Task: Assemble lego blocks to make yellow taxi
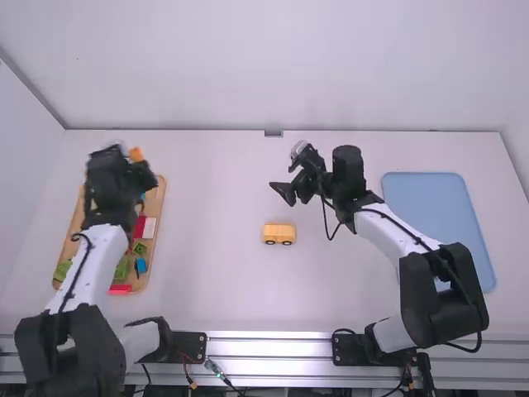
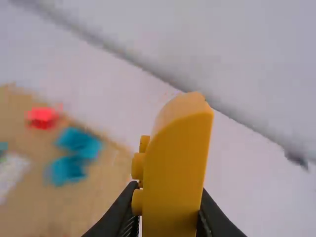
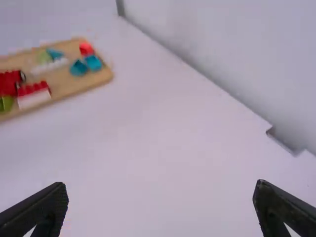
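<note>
My left gripper is over the far end of the wooden tray in the high view, with an orange-yellow block beside it. In the left wrist view the left gripper is shut on that curved yellow block, its studs facing sideways. A yellow car body on wheels stands on the middle of the table. Beyond and slightly right of the car body is my right gripper; in the right wrist view the right gripper is wide open with nothing between its fingers.
The wooden tray at the left holds several red, green, blue and white blocks. A light blue tray lies at the right, partly behind the right arm. The wall rises along the table's far edge.
</note>
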